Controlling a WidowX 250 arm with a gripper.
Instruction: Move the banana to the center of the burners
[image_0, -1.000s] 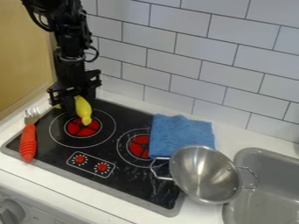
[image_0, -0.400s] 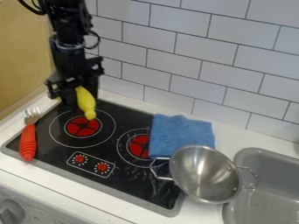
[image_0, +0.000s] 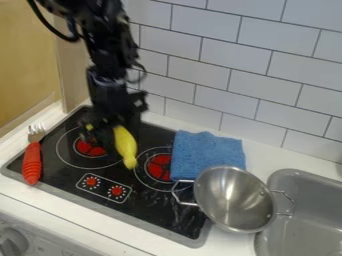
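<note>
We see the banana (image_0: 125, 142) left of the frame's centre, between left burner (image_0: 89, 148) and right burner (image_0: 159, 167), and the gripper (image_0: 107, 133) has its jaws clenched on it. To the right we find blue cloth (image_0: 208, 154) and metal pan (image_0: 234, 200); red-handled fork (image_0: 31, 162) lies near the left edge.

Banana (image_0: 125, 145): yellow, whole, gripped nr its upper end by the pincer (image_0: 108, 131), slanting, lower tip btwn the burners, nr the R one's ring; can't tell if it's touching. L burner (image_0: 85, 149) (my L), partly hidden, & R burner (image_0: 159, 167): red discs w/ pale rings, flat on black cooktop (image_0: 157, 205).
</note>
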